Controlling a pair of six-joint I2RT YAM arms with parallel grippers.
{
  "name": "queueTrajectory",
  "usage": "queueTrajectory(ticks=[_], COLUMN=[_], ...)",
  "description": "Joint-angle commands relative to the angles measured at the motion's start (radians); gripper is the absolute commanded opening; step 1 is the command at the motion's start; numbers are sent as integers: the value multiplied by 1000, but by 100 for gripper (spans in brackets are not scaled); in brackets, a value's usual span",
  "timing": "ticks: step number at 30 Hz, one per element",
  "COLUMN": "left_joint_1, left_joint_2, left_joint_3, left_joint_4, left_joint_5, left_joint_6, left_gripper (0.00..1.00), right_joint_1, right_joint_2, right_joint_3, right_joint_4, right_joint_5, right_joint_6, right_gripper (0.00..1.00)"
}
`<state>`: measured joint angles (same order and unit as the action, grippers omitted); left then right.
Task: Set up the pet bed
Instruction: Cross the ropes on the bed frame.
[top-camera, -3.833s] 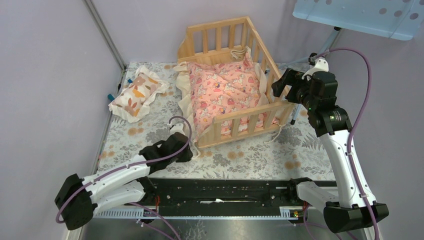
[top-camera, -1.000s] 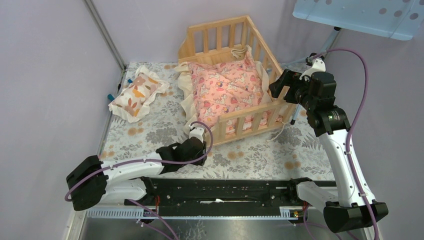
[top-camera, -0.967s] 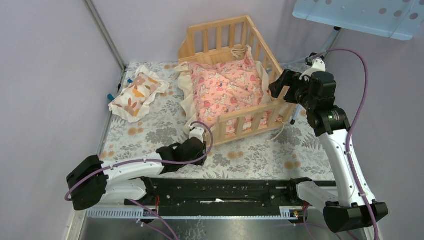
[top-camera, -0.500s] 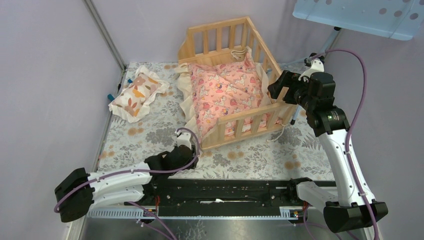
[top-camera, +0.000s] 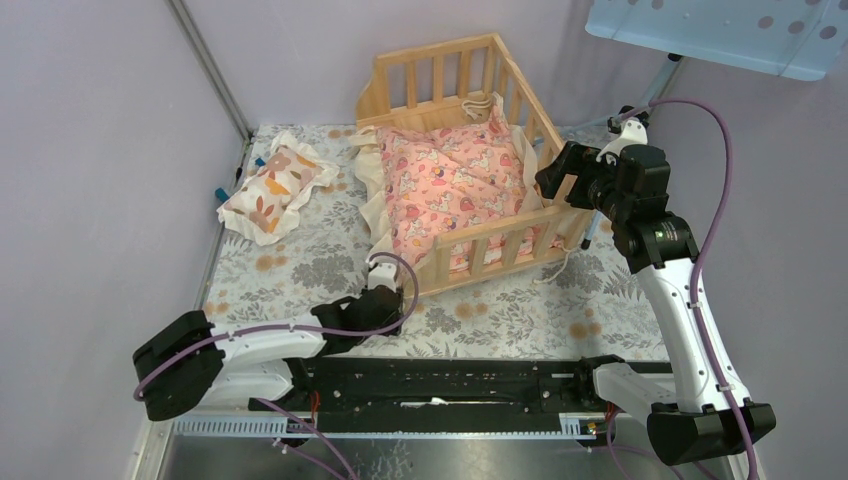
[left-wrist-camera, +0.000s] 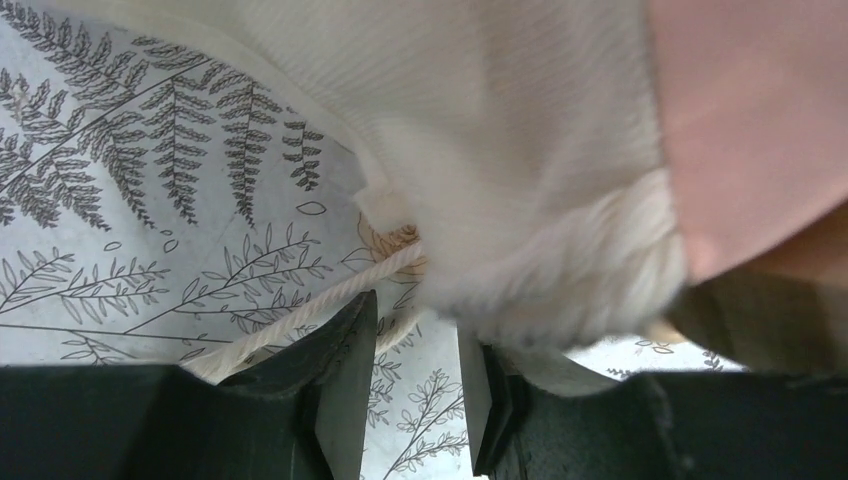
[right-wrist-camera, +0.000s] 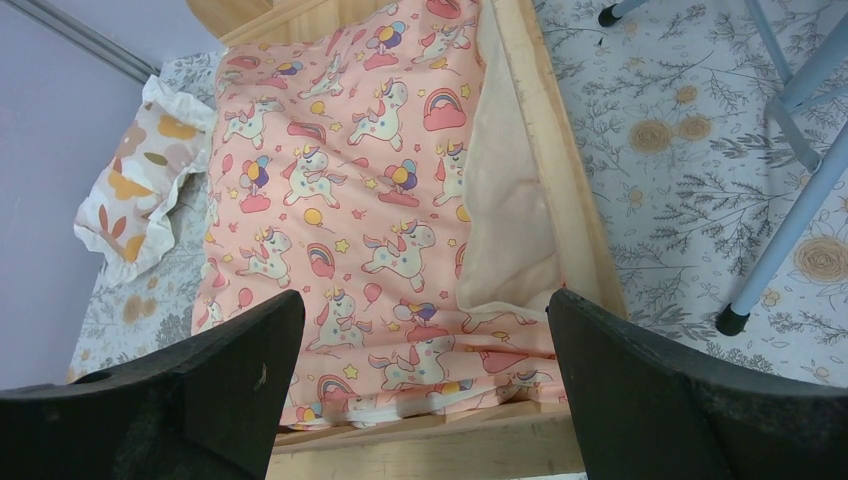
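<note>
The pet bed (top-camera: 500, 232), a light wood frame with slatted rails, stands mid-table with a pink unicorn cushion (top-camera: 450, 185) inside; the cream ruffle spills over its left side. My left gripper (top-camera: 390, 298) lies low at the bed's near-left corner. In the left wrist view its jaws (left-wrist-camera: 415, 320) stand partly open with only tablecloth between them, a white cord (left-wrist-camera: 300, 305) crossing just past the left fingertip and the ruffle (left-wrist-camera: 480, 150) overhead. My right gripper (top-camera: 555, 170) hovers wide open above the right rail (right-wrist-camera: 560, 190) and the cushion (right-wrist-camera: 340, 180), holding nothing.
A small cream pillow with orange leaf prints (top-camera: 275, 185) lies at the back left. A blue perforated stand (top-camera: 720, 30) overhangs the far right, and one of its legs (right-wrist-camera: 790, 230) comes down by the bed's right side. A loose cord (top-camera: 560, 262) trails by the bed's near-right corner.
My left gripper drew back to the near left, then returned toward the bed's near-left corner; that corner and the cushion shifted slightly with it. The right arm barely moved.
</note>
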<state>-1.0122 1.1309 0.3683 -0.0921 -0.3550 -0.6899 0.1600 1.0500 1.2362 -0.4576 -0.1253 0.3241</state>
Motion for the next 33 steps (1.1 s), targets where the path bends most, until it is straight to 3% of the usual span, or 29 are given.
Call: queueTrajectory(ticks=[1, 7, 14, 17, 21, 29, 33], left_joint_1=[-13, -58, -74, -84, -86, -85, -85], left_joint_2=[38, 74, 135, 123, 61, -208, -248], left_joint_3=[27, 33, 64, 63, 77, 152, 200], left_joint_4=[15, 10, -9, -13, -89, -263, -330], left_joint_5=[33, 13, -6, -9, -48, -117, -122], left_joint_6=[-11, -29, -59, -67, -95, -76, -59], left_gripper=[37, 34, 7, 0, 0, 0, 0], right_joint_1=[5, 5, 4, 4, 5, 5, 4], right_joint_2=[-4, -3, -4, -7, -7, -5, -3], right_joint_3=[-4, -15, -9, -12, -12, -18, -14], right_joint_4=[31, 38, 30, 28, 30, 40, 42], right_joint_5=[-22, -23, -18, -16, -17, -22, -23], right_joint_6=[-23, -22, -31, -31, -28, -20, -20], right_gripper=[98, 98, 98, 98, 98, 98, 98])
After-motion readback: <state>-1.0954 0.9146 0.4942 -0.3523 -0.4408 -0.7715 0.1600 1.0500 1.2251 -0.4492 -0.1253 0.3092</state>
